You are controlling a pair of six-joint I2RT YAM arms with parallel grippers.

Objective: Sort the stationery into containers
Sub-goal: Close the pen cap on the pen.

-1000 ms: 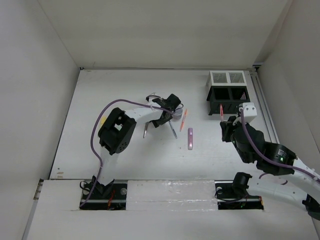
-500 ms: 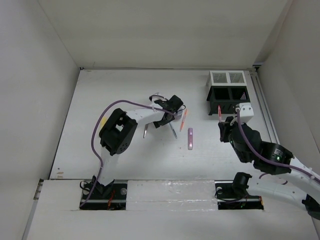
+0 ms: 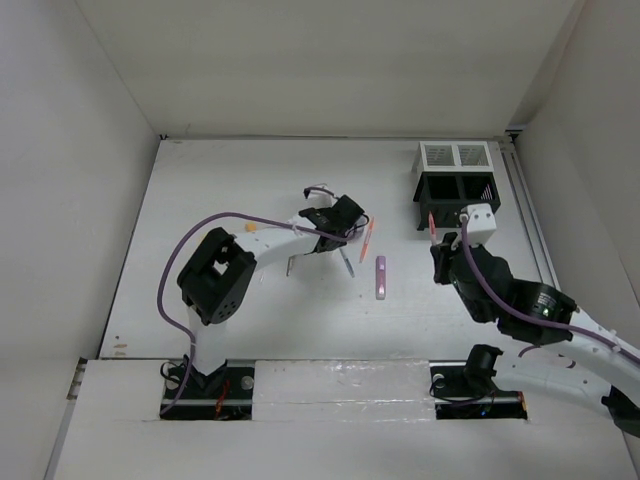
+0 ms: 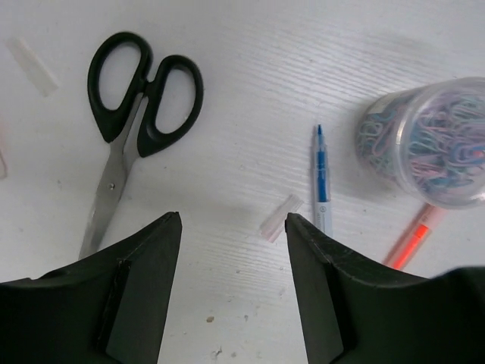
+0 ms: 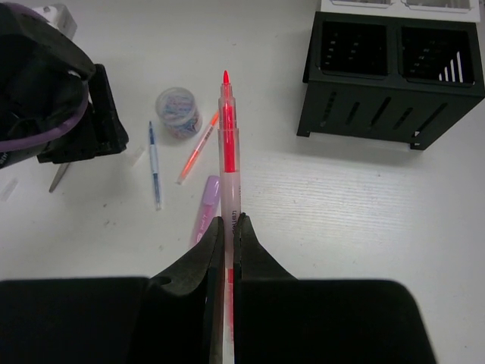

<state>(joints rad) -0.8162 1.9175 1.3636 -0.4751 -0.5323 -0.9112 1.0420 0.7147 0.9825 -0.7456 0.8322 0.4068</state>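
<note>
**Holding a red pen ready for the organiser**

The right gripper [image 5: 228, 227] is clamped tight on the lower barrel of a thin red pen [image 5: 226, 144]. The pen juts straight out from the fingers, its tip aimed far, toward the black mesh desk organiser [image 5: 379, 114] at the far right of the table. Gripped by its tail end like this, the pen can probably be tipped into one of the square compartments. A smaller white mesh box [image 3: 457, 155] adjoins the organiser's far side. The pen is slim, with a clear barrel, a red core and a pointed red tip.

The left gripper [image 4: 231, 224] hovers low over the middle of the table. Its jaws are partly apart with nothing between them, seemingly lining up a pick. Around it lie black-handled scissors [image 4: 114, 178], a thin blue pen [image 4: 322, 171], a small clear plastic bit [image 4: 280, 226], a clear round tub of coloured paper clips [image 4: 436, 144] and an orange pen [image 4: 409, 239]. A purple highlighter [image 3: 380, 277] lies nearer, just right of them.
</note>
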